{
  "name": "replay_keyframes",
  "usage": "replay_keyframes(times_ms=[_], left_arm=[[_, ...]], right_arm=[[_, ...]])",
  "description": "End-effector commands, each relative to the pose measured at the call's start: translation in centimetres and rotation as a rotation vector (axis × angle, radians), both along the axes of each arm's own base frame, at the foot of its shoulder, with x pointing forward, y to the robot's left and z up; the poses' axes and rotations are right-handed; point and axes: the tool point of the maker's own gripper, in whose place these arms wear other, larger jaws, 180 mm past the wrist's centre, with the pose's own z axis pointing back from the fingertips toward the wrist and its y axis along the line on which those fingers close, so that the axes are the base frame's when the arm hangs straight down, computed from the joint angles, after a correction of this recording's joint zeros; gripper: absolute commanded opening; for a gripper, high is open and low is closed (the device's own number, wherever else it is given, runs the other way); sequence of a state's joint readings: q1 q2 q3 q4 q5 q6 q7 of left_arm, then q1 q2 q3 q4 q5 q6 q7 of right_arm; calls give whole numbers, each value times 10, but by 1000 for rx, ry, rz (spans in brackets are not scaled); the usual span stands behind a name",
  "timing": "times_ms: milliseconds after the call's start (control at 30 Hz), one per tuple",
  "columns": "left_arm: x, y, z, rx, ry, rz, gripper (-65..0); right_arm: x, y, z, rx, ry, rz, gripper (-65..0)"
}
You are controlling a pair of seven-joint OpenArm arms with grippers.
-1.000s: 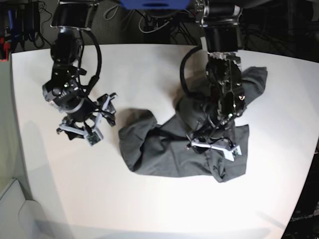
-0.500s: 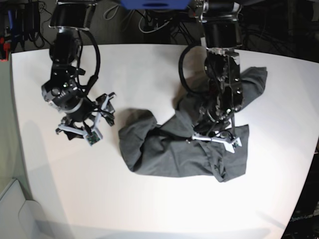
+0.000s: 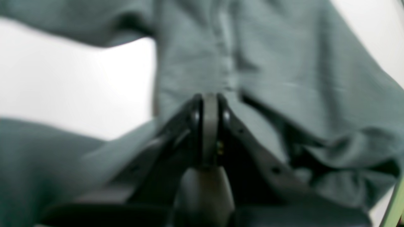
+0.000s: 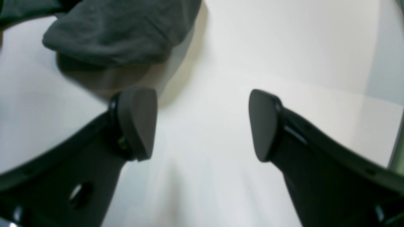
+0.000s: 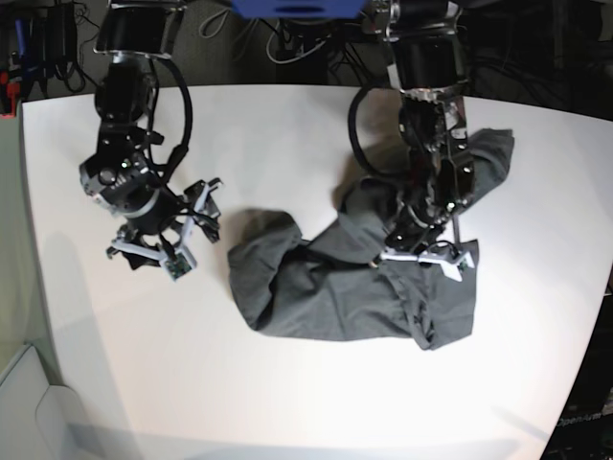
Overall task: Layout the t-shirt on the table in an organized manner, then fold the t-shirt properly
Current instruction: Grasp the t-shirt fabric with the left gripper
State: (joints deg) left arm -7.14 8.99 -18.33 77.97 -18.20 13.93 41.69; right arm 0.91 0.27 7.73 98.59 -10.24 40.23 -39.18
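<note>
The dark grey t-shirt (image 5: 354, 287) lies crumpled on the white tabletop (image 5: 287, 402), its bulk toward the near right and one part reaching to the far right edge. The left hand (image 5: 426, 257) is pressed down on its middle, fingers (image 3: 210, 126) pinched together on a fold of cloth. Well apart, the right hand (image 5: 158, 244) hovers over bare tabletop with fingers (image 4: 139, 123) spread wide, holding nothing.
</note>
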Motion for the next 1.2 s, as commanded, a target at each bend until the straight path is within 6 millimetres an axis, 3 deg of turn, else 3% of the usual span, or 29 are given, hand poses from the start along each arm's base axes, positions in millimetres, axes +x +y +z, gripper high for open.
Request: replay_keyframes(times_ms=[0, 167, 267, 333, 433, 500, 667, 733, 1167], left_arm=[[13, 7, 22, 6, -64, 18, -644], [8, 36, 66, 22, -155, 75, -643], [7, 38, 91, 26, -191, 58, -643], [7, 38, 97, 25, -201, 47, -645], [7, 32, 90, 15, -180, 32, -638], [7, 22, 77, -1, -146, 11, -600], [18, -1, 59, 1, -126, -35, -310], [22, -8, 55, 18, -140, -46, -242], [25, -22, 14, 23, -64, -57, -256]], right_arm=[[9, 2, 14, 17, -52, 3, -190], [10, 2, 15, 17, -55, 3, -190], [10, 3, 15, 21, -55, 3, -190], [9, 3, 14, 23, -52, 3, -190], [8, 4, 14, 26, -51, 4, -190], [8, 4, 13, 26, -49, 3, -190], [8, 4, 13, 26, -49, 3, -190], [8, 4, 13, 26, -49, 3, -190], [8, 4, 13, 24, -48, 3, -190]])
